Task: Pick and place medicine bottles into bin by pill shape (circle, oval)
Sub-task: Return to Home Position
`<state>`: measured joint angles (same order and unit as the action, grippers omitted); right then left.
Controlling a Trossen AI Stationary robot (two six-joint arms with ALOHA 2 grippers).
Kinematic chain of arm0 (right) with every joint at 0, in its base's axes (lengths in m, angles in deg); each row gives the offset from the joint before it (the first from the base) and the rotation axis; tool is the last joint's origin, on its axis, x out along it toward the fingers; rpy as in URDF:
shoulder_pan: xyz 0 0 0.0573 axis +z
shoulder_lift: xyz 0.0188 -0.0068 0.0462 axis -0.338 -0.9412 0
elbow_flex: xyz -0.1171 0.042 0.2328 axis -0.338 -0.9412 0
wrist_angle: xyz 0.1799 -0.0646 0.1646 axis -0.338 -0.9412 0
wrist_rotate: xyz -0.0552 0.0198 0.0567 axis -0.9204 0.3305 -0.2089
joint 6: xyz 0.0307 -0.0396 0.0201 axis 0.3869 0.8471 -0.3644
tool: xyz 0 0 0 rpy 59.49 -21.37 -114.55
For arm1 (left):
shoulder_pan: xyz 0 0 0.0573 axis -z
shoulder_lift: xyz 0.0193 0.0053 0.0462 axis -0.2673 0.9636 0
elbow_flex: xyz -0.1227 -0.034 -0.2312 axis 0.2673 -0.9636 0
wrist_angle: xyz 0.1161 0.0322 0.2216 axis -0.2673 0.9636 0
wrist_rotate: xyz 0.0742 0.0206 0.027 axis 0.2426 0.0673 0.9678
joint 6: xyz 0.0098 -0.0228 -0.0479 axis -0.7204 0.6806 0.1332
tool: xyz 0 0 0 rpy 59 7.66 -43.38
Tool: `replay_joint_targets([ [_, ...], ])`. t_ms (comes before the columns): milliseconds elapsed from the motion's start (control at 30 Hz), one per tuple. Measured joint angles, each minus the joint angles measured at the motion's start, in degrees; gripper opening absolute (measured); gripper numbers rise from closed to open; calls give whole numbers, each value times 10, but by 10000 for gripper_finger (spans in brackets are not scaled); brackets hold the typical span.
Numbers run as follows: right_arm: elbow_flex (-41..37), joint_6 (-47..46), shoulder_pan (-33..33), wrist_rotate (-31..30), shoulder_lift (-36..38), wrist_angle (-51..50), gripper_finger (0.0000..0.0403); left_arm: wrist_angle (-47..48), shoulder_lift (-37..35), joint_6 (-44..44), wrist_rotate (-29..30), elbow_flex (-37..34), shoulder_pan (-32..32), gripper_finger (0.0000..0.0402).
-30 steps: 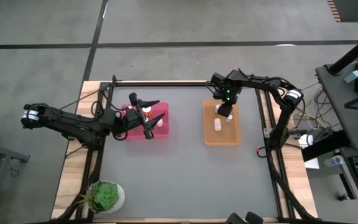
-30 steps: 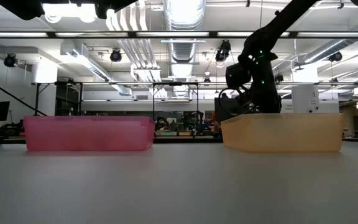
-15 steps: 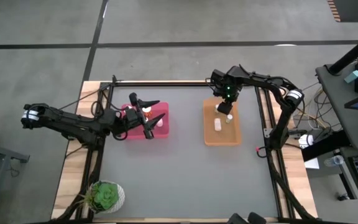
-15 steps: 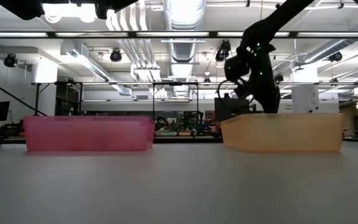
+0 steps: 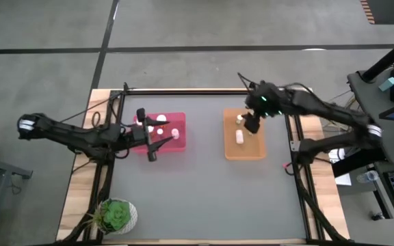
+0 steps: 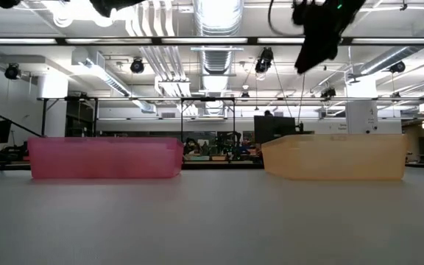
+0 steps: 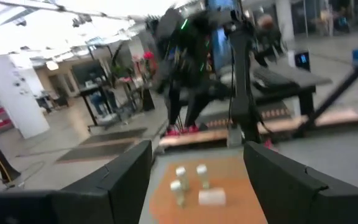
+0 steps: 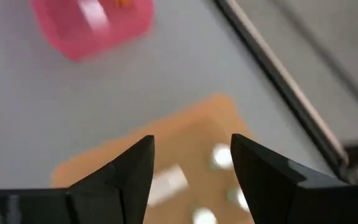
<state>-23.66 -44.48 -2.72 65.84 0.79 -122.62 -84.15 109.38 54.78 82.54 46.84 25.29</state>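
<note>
The pink bin point(image 5: 165, 140) lies at the table's left middle and holds a few white-capped medicine bottles point(image 5: 161, 119). The orange bin point(image 5: 244, 152) lies at the right middle and holds a few bottles point(image 5: 239, 137), which also show in the left wrist view point(image 7: 202, 170) and the right wrist view point(image 8: 222, 155). My left gripper point(image 5: 147, 134) hangs open and empty over the pink bin's middle. My right gripper point(image 5: 252, 124) hangs open and empty high above the orange bin's far part; the low view shows it near the ceiling lights point(image 6: 316, 46).
A round white pot with a green plant point(image 5: 117, 214) stands at the table's near left corner. The grey table top point(image 5: 204, 191) stretches between and in front of the two bins. A black frame rail point(image 5: 183, 90) runs along the far edge.
My right gripper has risen out of the orange bin, well clear above it. My left gripper has drawn back toward the table's left edge and a little toward the near edge, still open.
</note>
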Motion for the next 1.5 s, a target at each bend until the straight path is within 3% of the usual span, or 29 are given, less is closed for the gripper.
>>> replay_joint_targets([
  [200, -134, 4, 128, -119, 143, 134, 205, 155, -89, 34, 3, 0, 10, 240],
  [333, -215, 45, 182, -128, 221, 223, 205, 244, -145, 44, 5, -1, 10, 240],
  [467, -284, 105, 214, -128, 286, 306, 205, 269, -192, 44, 5, -17, 10, 240],
  [833, -410, 170, 219, -112, 456, 387, 205, 275, -354, 43, 2, -111, 11, 236],
  [1100, -482, 205, 219, -92, 592, 432, 205, 264, -469, 43, 2, -175, 11, 191],
  [1233, -512, 223, 218, -80, 610, 428, 205, 235, -466, 43, 9, -201, 11, 164],
  [1333, -530, 234, 218, -78, 595, 475, 204, 199, -451, 43, 2, -222, 11, 141],
  [1500, -595, 246, 218, -26, 600, 587, 205, 135, -442, 43, -32, -272, 11, 99],
])
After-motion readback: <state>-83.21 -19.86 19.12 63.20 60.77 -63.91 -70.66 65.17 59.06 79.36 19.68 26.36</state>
